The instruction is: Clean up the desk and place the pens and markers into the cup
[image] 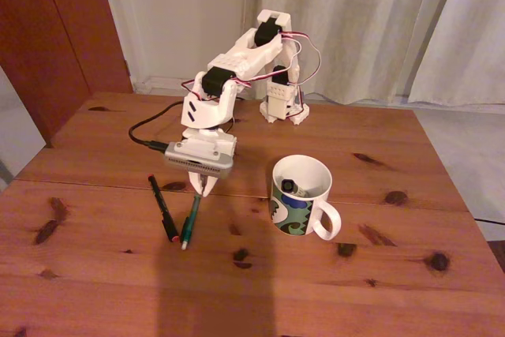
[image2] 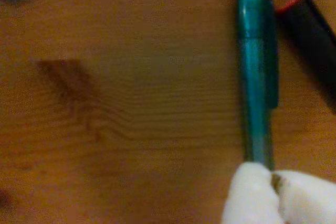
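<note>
**Claw closed, empty, by the teal pen, one marker already in the mug**

In the fixed view the claw sits left of centre, pointing down at the desk, its white fingertips shut together, empty, at the upper end of the teal-green pen. The wrist view shows the same claw at the lower right of the frame: the two white fingertips meet over the pen's barrel, which runs straight up the frame to a pale tip at the top edge. The pen lies flat on the wood.

Just beside it lies the black pen, its red tip at the lower end in the fixed view; the two pens angle toward each other there, their lower ends near but apart. In the wrist view the black pen crosses the upper right corner, with a red band showing.

To the right of the claw, near the centre of the fixed view, stands the cup, upright, handle turned toward the lower right. Inside it leans a marker, dark end up, resting against the left inner wall.

The arm's base stands at the far edge of the desk, before pale curtains.
</note>
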Action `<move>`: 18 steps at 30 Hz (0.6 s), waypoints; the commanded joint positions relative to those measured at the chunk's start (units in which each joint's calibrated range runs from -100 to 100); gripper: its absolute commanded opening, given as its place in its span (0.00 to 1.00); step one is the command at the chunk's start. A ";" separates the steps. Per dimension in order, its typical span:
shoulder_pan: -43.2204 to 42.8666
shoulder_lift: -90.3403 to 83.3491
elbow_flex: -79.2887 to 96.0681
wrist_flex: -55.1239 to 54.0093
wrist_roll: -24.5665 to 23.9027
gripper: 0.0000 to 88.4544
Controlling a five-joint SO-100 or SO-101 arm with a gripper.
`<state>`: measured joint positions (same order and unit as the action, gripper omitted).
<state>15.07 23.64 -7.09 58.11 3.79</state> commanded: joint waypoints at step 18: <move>2.50 -3.74 1.59 -0.35 0.93 0.01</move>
<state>16.39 23.64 -5.22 58.11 4.32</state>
